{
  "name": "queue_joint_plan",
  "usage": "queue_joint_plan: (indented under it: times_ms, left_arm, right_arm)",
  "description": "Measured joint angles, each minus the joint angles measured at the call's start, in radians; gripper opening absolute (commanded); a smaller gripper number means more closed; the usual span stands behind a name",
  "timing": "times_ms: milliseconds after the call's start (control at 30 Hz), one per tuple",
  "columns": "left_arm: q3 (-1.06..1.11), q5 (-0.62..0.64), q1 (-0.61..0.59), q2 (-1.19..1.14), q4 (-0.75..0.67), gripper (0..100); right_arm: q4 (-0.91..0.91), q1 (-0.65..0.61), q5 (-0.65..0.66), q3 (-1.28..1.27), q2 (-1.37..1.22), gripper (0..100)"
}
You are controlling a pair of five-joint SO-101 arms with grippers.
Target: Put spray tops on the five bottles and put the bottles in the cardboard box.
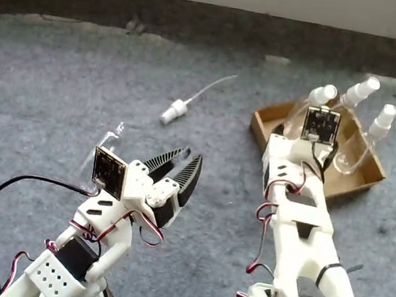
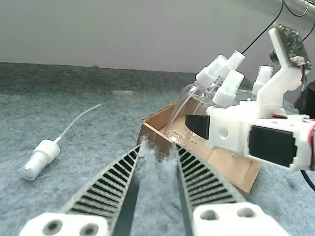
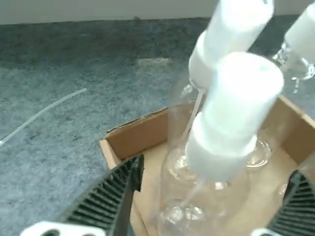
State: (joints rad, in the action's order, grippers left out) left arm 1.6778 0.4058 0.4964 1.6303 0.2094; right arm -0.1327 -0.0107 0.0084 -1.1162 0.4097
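Several clear bottles wearing white spray tops (image 1: 361,89) stand in the cardboard box (image 1: 261,125) at the right. My right gripper (image 3: 216,169) is over the box, open, its jaws wide on either side of one capped bottle (image 3: 221,147) without touching it. One of its black fingers (image 2: 197,127) shows beside the bottles (image 2: 216,73). A loose spray top (image 1: 176,111) with a long tube lies on the carpet left of the box. My left gripper (image 1: 193,154) hangs nearly shut, pointing at the box's near corner (image 2: 153,133). A clear item (image 1: 111,138) lies half hidden behind the left wrist.
Grey carpet covers the table, with a dark strip and wall at the far edge. Black and red cables (image 1: 0,194) trail at the left arm's base. Open carpet lies between the loose spray top (image 2: 40,156) and the box.
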Motion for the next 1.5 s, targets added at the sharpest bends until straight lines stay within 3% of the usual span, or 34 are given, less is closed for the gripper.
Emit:
queue_joint_plan:
  times_ms: [433, 567, 667, 800, 1000, 1400, 1500]
  left_arm:
    - [0.000, -0.002, 0.000, 0.000, 0.009, 7]
    - [0.000, -0.086, 0.000, 0.000, 0.009, 7]
    - [0.000, -0.133, -0.028, 0.000, 0.009, 7]
    - [0.000, -0.147, -0.114, 0.000, 0.009, 7]
    - [0.000, -0.147, -0.242, 0.000, -0.006, 7]
    - [-0.005, -0.152, -0.508, 0.000, -0.006, 7]
    - [-0.032, -0.222, -0.543, 0.000, -0.006, 7]
  right_arm:
    - [0.453, 0.000, 0.000, 0.000, 0.494, 38.2]
    - [0.615, 0.000, 0.000, 0.000, 0.697, 38.1]
    - [0.729, -0.035, 0.000, 0.000, 0.844, 31.9]
    - [0.836, -0.110, 0.003, 0.000, 0.997, 15.7]
    - [0.856, -0.204, 0.003, -0.044, 1.099, 0.3]
    - [0.763, -0.385, 0.003, -0.361, 1.088, 0.9]
    - [0.753, -0.405, 0.003, -0.442, 1.088, 0.9]
